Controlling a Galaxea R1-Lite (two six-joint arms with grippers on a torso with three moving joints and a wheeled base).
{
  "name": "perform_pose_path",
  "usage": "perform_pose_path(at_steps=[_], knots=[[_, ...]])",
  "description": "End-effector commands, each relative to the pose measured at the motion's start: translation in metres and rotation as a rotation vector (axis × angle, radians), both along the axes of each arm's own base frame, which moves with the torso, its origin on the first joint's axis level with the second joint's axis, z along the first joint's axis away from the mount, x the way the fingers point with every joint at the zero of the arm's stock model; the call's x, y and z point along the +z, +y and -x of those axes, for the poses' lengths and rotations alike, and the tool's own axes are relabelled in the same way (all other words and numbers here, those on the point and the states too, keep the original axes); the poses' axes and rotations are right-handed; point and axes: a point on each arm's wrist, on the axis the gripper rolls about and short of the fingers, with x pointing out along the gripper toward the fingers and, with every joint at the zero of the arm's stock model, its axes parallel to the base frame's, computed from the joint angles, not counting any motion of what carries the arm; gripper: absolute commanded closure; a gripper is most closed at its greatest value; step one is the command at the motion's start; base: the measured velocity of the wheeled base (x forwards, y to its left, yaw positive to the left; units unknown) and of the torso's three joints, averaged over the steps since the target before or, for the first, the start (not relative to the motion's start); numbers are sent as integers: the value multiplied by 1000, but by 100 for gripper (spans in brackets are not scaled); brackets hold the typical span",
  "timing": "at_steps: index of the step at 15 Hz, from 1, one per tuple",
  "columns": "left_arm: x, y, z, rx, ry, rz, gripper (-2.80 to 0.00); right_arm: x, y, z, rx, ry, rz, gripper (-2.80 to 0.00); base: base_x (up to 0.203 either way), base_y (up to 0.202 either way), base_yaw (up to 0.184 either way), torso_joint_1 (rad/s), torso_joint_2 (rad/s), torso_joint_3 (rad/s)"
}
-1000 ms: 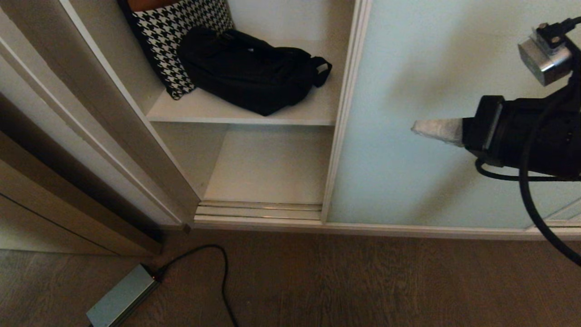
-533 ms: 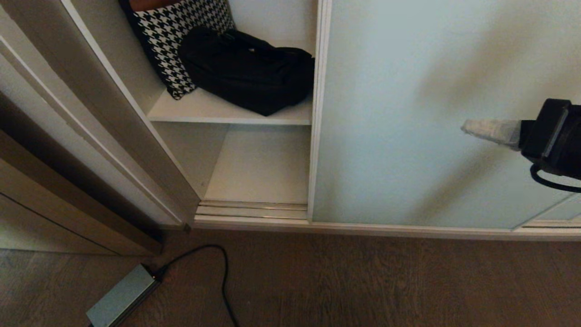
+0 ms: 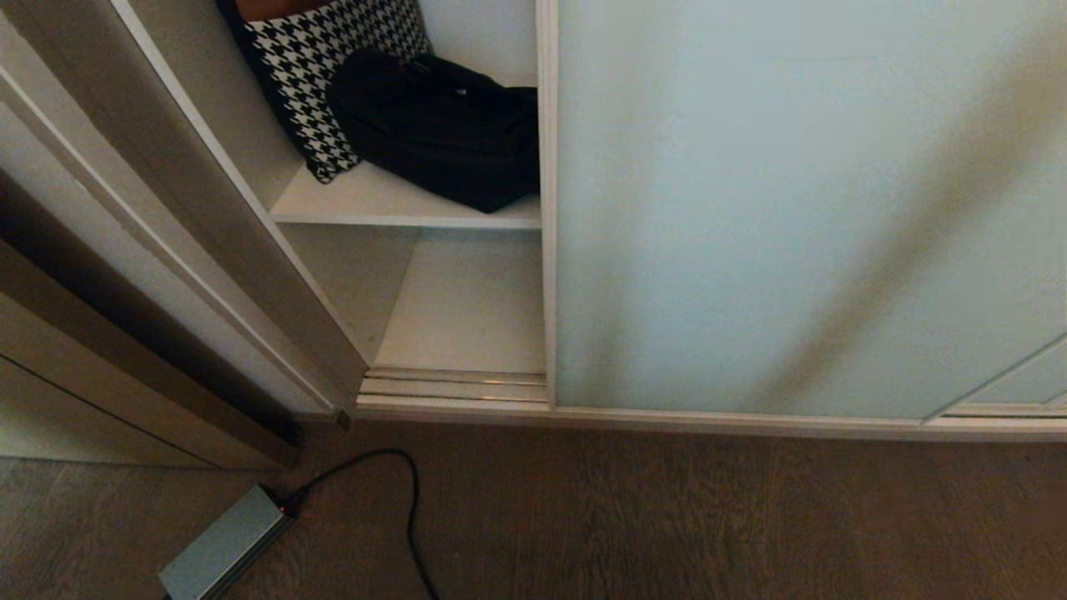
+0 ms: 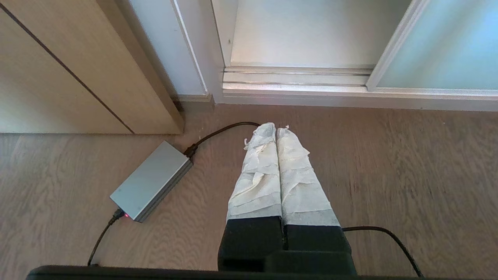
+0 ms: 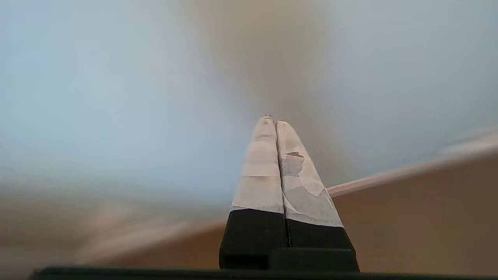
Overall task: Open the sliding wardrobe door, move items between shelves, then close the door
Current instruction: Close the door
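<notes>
The sliding wardrobe door [image 3: 750,208], pale green frosted glass in a cream frame, covers most of the wardrobe; its left edge stands in front of the black bag [image 3: 442,125]. The bag lies on the upper of two white shelves [image 3: 375,204] beside a houndstooth bag [image 3: 325,58]. The lower shelf [image 3: 467,308] is bare. Neither arm shows in the head view. My right gripper [image 5: 272,120] is shut and empty, pointing at the door's glass [image 5: 97,97] low near the floor. My left gripper [image 4: 276,130] is shut and empty, hanging over the wooden floor in front of the door's corner [image 4: 447,46].
A grooved metal floor track [image 3: 454,385] runs along the wardrobe's foot. A grey power adapter [image 3: 221,550] with a black cable [image 3: 400,492] lies on the wooden floor at the left, also seen as the adapter [image 4: 151,181] beside my left fingers. A brown wooden door frame [image 3: 125,350] stands at the left.
The door has slid left, narrowing the opening and covering part of the black bag. My right gripper has drawn away to the right, out of the head view.
</notes>
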Motion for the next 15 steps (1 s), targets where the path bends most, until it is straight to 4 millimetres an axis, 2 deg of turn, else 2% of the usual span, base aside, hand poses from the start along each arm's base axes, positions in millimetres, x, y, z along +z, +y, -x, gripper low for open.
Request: perform_pose_path(at_steps=[1, 4, 6, 8, 11, 15], knots=[[0, 0, 0, 0, -1, 0, 0, 4, -29, 13, -224, -14, 32, 0, 0, 0, 0, 0, 0, 0], [0, 0, 0, 0, 0, 1, 0, 3, -79, 28, -562, 12, 91, 0, 0, 0, 0, 0, 0, 0], [0, 0, 0, 0, 0, 0, 0, 5, -121, 33, -749, 2, 127, 0, 0, 0, 0, 0, 0, 0], [0, 0, 0, 0, -1, 0, 0, 3, -165, 33, -866, -14, 160, 0, 0, 0, 0, 0, 0, 0], [0, 0, 0, 0, 0, 0, 0, -4, -215, 21, -918, -10, 166, 0, 0, 0, 0, 0, 0, 0], [0, 0, 0, 0, -2, 1, 0, 5, -267, -2, -862, -44, 119, 0, 0, 0, 0, 0, 0, 0]])
